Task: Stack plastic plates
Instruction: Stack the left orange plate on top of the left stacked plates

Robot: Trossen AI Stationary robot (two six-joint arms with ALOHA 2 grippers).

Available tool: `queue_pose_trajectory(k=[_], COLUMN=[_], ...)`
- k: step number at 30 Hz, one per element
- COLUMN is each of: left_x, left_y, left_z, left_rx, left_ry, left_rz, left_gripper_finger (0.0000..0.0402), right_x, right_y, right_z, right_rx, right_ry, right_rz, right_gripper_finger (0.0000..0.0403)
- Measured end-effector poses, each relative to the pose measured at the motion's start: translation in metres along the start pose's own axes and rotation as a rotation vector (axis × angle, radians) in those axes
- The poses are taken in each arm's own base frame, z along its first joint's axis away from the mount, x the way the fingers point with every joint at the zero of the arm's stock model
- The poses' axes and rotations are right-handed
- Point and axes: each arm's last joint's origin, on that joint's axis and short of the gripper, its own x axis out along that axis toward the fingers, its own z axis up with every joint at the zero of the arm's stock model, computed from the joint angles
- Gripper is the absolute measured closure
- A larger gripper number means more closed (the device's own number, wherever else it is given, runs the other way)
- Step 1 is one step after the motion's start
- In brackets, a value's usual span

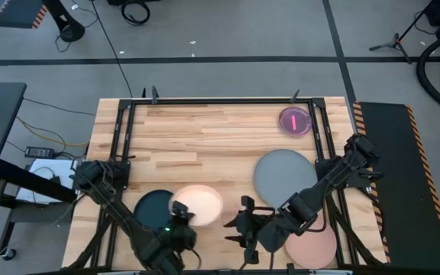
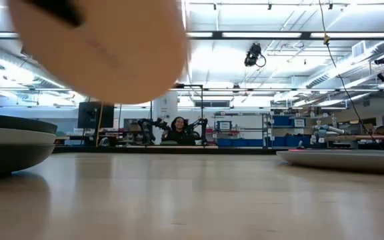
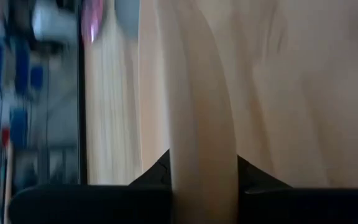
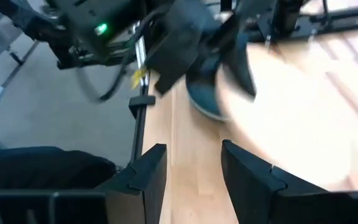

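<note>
At the bench's near edge, around seven o'clock in the overhead view, our left pincer (image 1: 180, 211) pinches the rim of a round cream plastic plate (image 1: 199, 205), holding it above the bench; its wrist view shows the pale rim clamped between both dark fingers (image 3: 154, 177). Beneath and toward nine o'clock lies a round dark teal plastic plate (image 1: 153, 207). Our right pincer (image 1: 244, 221) hangs at six o'clock just beside the cream plate, fingers spread and gripping nothing. Toward four o'clock we see a round pink plastic plate (image 1: 315, 246) under that arm, a large round grey plastic plate (image 1: 283, 174) at three o'clock, and a small translucent red-pink plate (image 1: 294, 121) at one o'clock on the wooden bench (image 1: 205, 137).
</note>
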Motion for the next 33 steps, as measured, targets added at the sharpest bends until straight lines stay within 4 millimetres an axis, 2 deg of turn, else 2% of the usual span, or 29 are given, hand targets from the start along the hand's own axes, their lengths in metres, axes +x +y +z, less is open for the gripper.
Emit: queue_pose_trajectory(k=[7,14,22,26,30,33], left_x=[-0.023,-0.032,-0.039,-0.032,-0.015,-0.005], left_y=[-0.003,-0.015,-0.021,-0.024,-0.033,-0.039], left_z=[-0.038,-0.046,-0.052,-0.059,-0.080,-0.092], left_rx=[-0.175,-0.267,-0.280,-0.289,-0.248,-0.233], left_ry=[0.245,0.250,0.324,0.401,0.529,0.518], left_rz=[0.013,0.002,-0.051,-0.057,-0.044,-0.023], left_gripper_finger=[0.0348,0.0349,0.0344,0.0349,0.0352,0.0344], right_x=[0.004,0.014,0.018,0.019,0.020,0.021], right_y=[0.001,-0.011,-0.016,-0.015,-0.016,-0.017], right_z=[-0.024,-0.034,-0.041,-0.044,-0.048,-0.049], right_rx=[0.004,0.007,0.001,0.000,0.002,0.000], right_ry=[0.030,0.037,0.062,0.062,0.063,0.065], right_rz=[-0.064,-0.098,-0.092,-0.090,-0.089,-0.090], right_gripper_finger=[0.0243,0.0244,0.0244,0.0244,0.0244,0.0244])
